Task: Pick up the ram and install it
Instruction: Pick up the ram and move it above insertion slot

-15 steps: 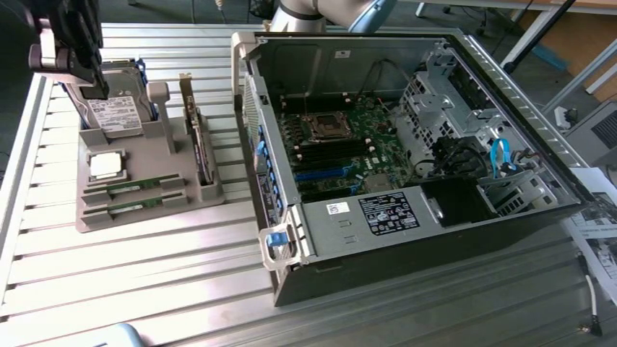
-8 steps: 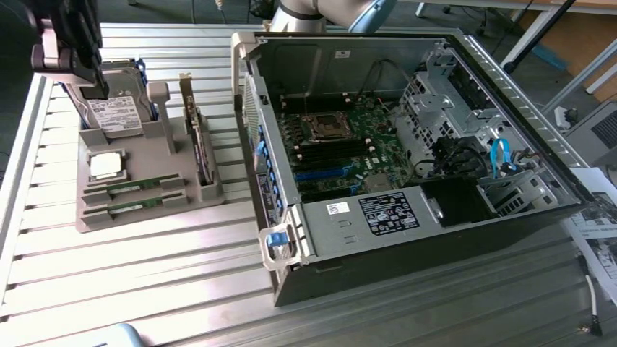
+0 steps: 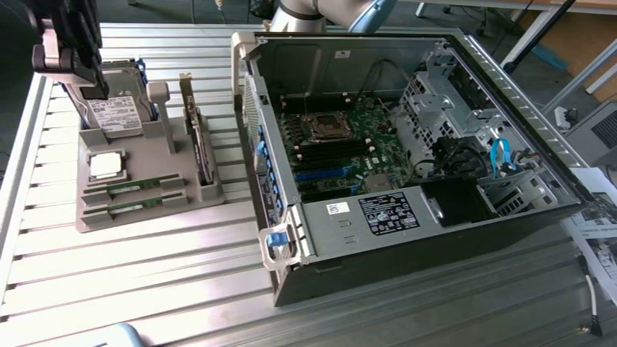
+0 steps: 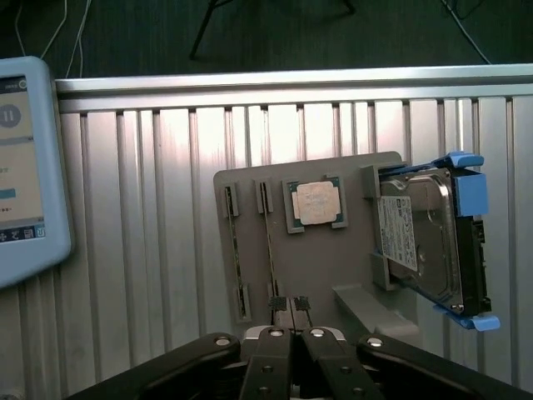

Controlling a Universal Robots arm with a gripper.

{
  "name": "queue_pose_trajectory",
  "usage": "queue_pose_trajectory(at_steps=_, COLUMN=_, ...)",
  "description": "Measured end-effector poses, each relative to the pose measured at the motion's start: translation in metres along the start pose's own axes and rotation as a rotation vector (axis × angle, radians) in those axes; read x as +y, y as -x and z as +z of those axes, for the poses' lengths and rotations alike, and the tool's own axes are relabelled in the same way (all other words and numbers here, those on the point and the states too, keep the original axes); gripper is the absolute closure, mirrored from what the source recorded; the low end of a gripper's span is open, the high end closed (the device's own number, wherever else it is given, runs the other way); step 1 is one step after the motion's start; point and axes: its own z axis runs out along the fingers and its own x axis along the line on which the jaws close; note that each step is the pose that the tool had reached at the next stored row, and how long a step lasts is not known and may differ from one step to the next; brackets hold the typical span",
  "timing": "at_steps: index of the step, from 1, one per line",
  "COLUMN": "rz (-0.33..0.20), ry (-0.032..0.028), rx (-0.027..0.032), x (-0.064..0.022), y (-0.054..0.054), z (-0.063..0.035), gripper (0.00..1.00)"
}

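Note:
Two ram sticks lie in slots of the grey tray [image 3: 144, 220]: one ram stick [image 3: 132, 187] [image 4: 268, 242] and a second one [image 3: 130, 207] [image 4: 236, 254] beside it. They are thin green strips. My gripper [image 3: 92, 83] [image 4: 289, 307] hangs above the tray's middle, near the ram sticks. Its fingers [image 4: 268, 354] are pressed together and shut with nothing between them. It is clear of both sticks.
The tray also carries a silver processor chip [image 3: 106, 165] [image 4: 315, 202] and an upright green expansion card [image 3: 199, 144]. An open computer case [image 3: 289, 238] lies at the exterior view's right, its motherboard [image 3: 337, 155] exposed. A tablet [image 4: 25, 167] lies beside the tray on the ribbed metal table [image 3: 144, 289].

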Motion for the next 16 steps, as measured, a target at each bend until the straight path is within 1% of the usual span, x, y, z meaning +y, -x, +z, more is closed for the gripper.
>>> queue_pose_trajectory(at_steps=4, rz=-0.001, ry=0.0000, rx=0.0001, x=0.0000, y=0.0000, z=0.0000, gripper=0.90)
queue_pose_trajectory(at_steps=6, rz=-0.013, ry=0.0002, rx=0.0004, x=0.0000, y=0.0000, z=0.0001, gripper=0.90)
queue_pose_trajectory(at_steps=11, rz=-0.061, ry=0.0011, rx=0.0018, x=0.0000, y=0.0000, z=0.0001, gripper=0.90)
queue_pose_trajectory(at_steps=16, rz=-0.062, ry=0.0005, rx=0.0020, x=0.0001, y=0.0000, z=0.0001, gripper=0.90)
